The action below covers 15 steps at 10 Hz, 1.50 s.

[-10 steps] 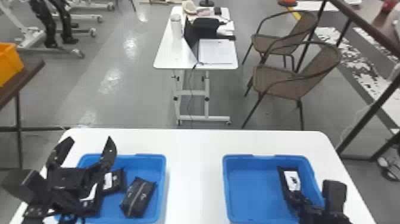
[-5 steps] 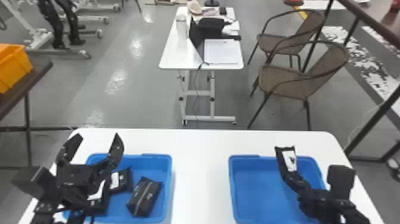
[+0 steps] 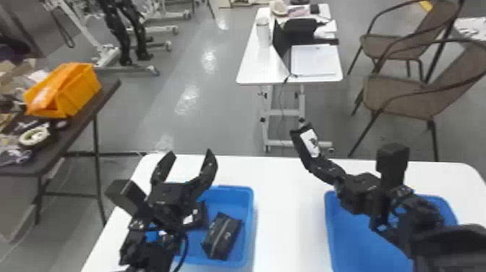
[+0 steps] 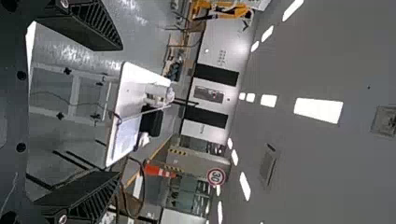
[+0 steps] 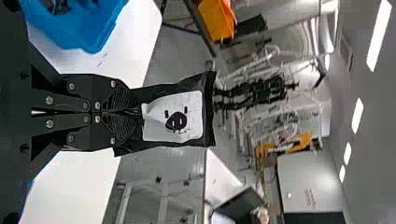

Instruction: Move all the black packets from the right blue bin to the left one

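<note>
My right pincer (image 5: 133, 113) is closed on one end of a packet (image 5: 173, 116); the pair has just swung from over the right bin (image 3: 354, 242) to its 11 o'clock; so the carry is under way, I judge, with the left bin (image 3: 249, 224) at the packet's 8 o'clock; my left pincer (image 3: 190, 154), wide open and empty, could obstruct.
</note>
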Each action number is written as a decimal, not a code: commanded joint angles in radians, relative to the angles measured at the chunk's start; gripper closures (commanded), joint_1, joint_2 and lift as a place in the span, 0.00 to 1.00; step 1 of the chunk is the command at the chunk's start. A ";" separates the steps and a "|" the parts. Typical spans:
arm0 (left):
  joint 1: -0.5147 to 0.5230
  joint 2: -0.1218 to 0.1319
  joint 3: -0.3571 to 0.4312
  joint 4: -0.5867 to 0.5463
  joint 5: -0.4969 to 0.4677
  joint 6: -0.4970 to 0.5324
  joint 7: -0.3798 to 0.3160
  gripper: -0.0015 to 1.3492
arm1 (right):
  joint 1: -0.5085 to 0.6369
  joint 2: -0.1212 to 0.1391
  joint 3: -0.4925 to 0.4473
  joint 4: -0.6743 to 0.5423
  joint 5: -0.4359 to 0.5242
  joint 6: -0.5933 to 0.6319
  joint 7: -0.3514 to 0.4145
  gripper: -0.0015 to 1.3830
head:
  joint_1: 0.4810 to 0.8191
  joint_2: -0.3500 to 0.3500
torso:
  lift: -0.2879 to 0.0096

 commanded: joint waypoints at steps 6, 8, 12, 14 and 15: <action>-0.165 0.023 -0.116 0.091 0.245 0.223 -0.139 0.04 | -0.272 0.004 0.294 0.233 -0.055 -0.135 0.022 0.92 | 0.63 0.80 | 0.97; -0.200 0.038 -0.147 0.117 0.248 0.218 -0.139 0.04 | -0.315 -0.007 0.370 0.246 -0.075 -0.134 0.034 0.92 | 0.63 0.83 | 0.97; -0.254 0.054 -0.156 0.143 0.168 0.169 -0.133 0.04 | -0.346 -0.024 0.423 0.259 -0.110 -0.123 0.040 0.92 | 0.63 0.85 | 0.97; -0.268 0.058 -0.139 0.141 0.138 0.215 -0.132 0.04 | -0.352 -0.026 0.431 0.257 -0.109 -0.124 0.042 0.92 | 0.63 0.86 | 0.97; -0.268 0.060 -0.138 0.138 0.138 0.240 -0.133 0.05 | -0.352 -0.026 0.431 0.257 -0.107 -0.124 0.040 0.92 | 0.63 0.87 | 0.97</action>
